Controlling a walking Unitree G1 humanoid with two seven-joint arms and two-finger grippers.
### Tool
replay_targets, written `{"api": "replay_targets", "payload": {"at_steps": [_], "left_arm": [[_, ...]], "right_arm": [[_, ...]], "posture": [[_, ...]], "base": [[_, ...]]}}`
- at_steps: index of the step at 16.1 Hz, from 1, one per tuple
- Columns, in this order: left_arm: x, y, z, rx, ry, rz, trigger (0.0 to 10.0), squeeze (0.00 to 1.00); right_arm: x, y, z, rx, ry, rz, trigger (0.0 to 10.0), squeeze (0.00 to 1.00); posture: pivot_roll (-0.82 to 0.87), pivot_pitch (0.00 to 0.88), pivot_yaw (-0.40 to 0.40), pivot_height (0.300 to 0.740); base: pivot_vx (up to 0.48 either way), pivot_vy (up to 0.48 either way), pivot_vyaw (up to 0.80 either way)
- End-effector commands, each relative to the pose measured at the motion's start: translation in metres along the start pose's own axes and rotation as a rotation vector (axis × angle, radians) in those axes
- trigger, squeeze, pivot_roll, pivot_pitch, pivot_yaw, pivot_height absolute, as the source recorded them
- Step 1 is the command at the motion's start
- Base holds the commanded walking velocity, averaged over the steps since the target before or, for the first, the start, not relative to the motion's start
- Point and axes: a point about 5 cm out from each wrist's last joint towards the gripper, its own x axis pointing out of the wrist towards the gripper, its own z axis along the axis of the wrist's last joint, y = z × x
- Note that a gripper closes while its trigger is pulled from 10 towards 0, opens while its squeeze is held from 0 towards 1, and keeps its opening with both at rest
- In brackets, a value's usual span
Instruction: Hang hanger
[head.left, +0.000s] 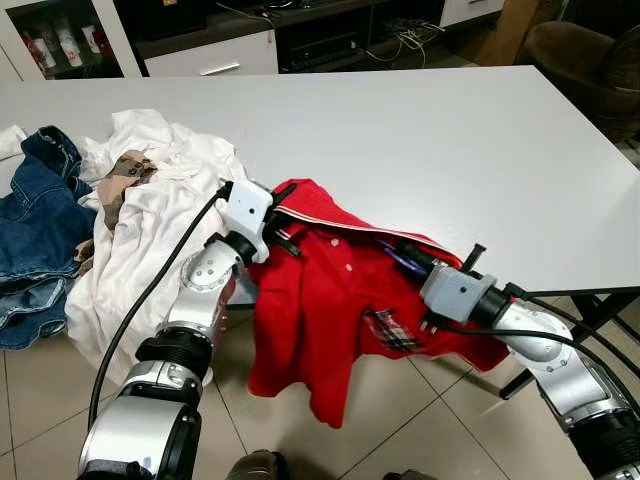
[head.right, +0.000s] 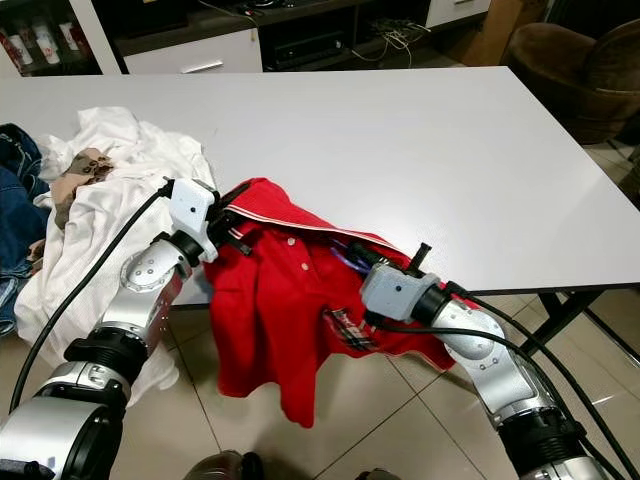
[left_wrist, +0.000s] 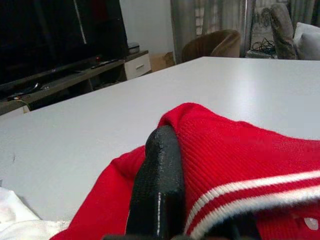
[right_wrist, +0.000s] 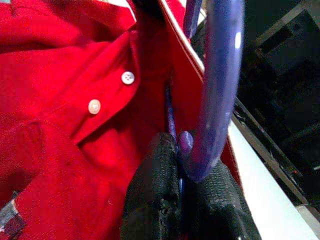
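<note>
- White table (head.left: 430, 150) is filling the room ahead in the left eye view, with a dark TV cabinet (head.left: 330, 40) running behind it and a laundry pile (head.left: 130, 210) lying on its near left corner.
- Same view: red polo shirt (head.left: 330, 300) is draping off the near edge between both arms; left gripper (head.left: 283, 215) is pinching the collar, right gripper (head.left: 405, 256) is sitting at the placket.
- Right eye view: blue hanger (head.right: 350, 252) is poking out at the neck opening, mostly buried in cloth.
- Left wrist view: black fingers (left_wrist: 157, 185) are clamping the white-striped collar rib, tabletop behind.
- Right wrist view: fingers are squeezing the glossy blue hook's stem beside two white buttons.
- Judgement: keeping the collar lifted and taut while the hanger is seating under both shoulders looks best; a limp knit is likely snagging.
</note>
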Motion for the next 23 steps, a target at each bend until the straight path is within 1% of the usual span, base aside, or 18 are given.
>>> {"api": "replay_targets", "payload": {"at_steps": [1, 3, 4, 6, 7, 9, 12, 14, 16, 17, 18, 19, 20, 21, 22, 23], "left_arm": [[0.0, 0.006, 0.002, 0.013, 0.003, 0.011, 10.0, 0.0], [-0.001, 0.006, 0.002, 0.015, 0.005, 0.01, 10.0, 0.0], [-0.002, 0.007, 0.001, 0.019, 0.011, 0.011, 10.0, 0.0], [-0.004, 0.008, 0.0, 0.02, 0.014, 0.012, 10.0, 0.0], [-0.004, 0.009, 0.0, 0.021, 0.017, 0.013, 10.0, 0.0], [-0.003, 0.008, 0.0, 0.021, 0.016, 0.012, 10.0, 0.0], [-0.002, 0.006, -0.001, 0.017, 0.015, 0.008, 10.0, 0.0], [-0.002, 0.004, -0.002, 0.013, 0.016, 0.005, 10.0, 0.0], [-0.001, 0.001, -0.002, 0.006, 0.016, 0.001, 10.0, 0.0], [0.001, -0.003, -0.002, -0.008, 0.013, -0.002, 10.0, 0.0], [0.003, -0.005, -0.003, -0.015, 0.01, -0.002, 10.0, 0.0], [0.007, -0.012, -0.001, -0.043, -0.007, 0.005, 10.0, 0.0], [0.009, -0.015, 0.0, -0.059, -0.015, 0.011, 10.0, 0.0], [0.01, -0.018, 0.0, -0.079, -0.022, 0.019, 10.0, 0.0], [0.01, -0.019, -0.001, -0.083, -0.022, 0.023, 10.0, 0.0], [0.011, -0.021, -0.001, -0.093, -0.022, 0.035, 10.0, 0.0]], "right_arm": [[-0.009, -0.008, 0.0, 0.003, 0.001, 0.007, 0.0, 0.0], [-0.014, -0.006, 0.005, 0.003, -0.033, 0.057, 0.0, 0.0], [-0.02, -0.006, 0.01, 0.001, -0.062, 0.103, 0.0, 0.0], [-0.024, -0.01, 0.012, 0.004, -0.068, 0.113, 0.0, 0.0], [-0.026, -0.019, 0.013, 0.04, -0.079, 0.069, 0.0, 0.0], [-0.025, -0.031, 0.018, 0.083, -0.112, 0.003, 0.0, 0.0], [-0.025, -0.038, 0.024, 0.148, -0.158, -0.032, 0.0, 0.0], [-0.027, -0.042, 0.03, 0.219, -0.208, -0.042, 0.0, 0.0], [-0.023, -0.046, 0.034, 0.253, -0.232, -0.062, 0.0, 0.0], [-0.014, -0.049, 0.037, 0.294, -0.25, -0.097, 0.0, 0.0], [-0.009, -0.05, 0.038, 0.313, -0.255, -0.114, 0.0, 0.0], [0.004, -0.049, 0.041, 0.366, -0.277, -0.158, 9.3, 0.0], [0.009, -0.047, 0.043, 0.4, -0.289, -0.173, 9.7, 0.0], [0.017, -0.042, 0.046, 0.456, -0.31, -0.178, 10.0, 0.0], [0.018, -0.04, 0.047, 0.479, -0.32, -0.173, 10.0, 0.0], [0.022, -0.037, 0.051, 0.537, -0.347, -0.161, 10.0, 0.0]], "posture": [[0.02, 0.026, 0.091, 0.74], [0.02, 0.026, 0.091, 0.74], [0.02, 0.025, 0.092, 0.74], [0.02, 0.025, 0.092, 0.74], [0.03, 0.022, 0.092, 0.74], [0.03, 0.019, 0.09, 0.74], [0.02, 0.008, 0.087, 0.74], [0.02, 0.009, 0.087, 0.74], [0.02, 0.011, 0.087, 0.74], [0.01, 0.01, 0.086, 0.74], [0.01, 0.005, 0.082, 0.74], [0.01, 0.003, 0.079, 0.74], [0.02, 0.001, 0.075, 0.74], [0.02, 0.0, 0.072, 0.74], [0.02, 0.0, 0.069, 0.74], [0.02, 0.0, 0.064, 0.74]], "base": [[0.0, 0.0, 0.0], [0.0, 0.0, 0.0], [0.0, 0.0, 0.0], [0.0, 0.0, 0.0], [0.0, 0.0, 0.0], [0.0, 0.0, 0.0], [0.0, 0.0, 0.0], [0.0, 0.0, 0.0], [0.0, 0.0, 0.0], [0.0, 0.0, 0.0], [0.0, 0.0, 0.0], [0.0, 0.0, 0.0], [0.0, 0.0, 0.0], [0.0, 0.0, 0.0], [0.0, 0.0, 0.0], [0.0, 0.0, 0.0]]}}
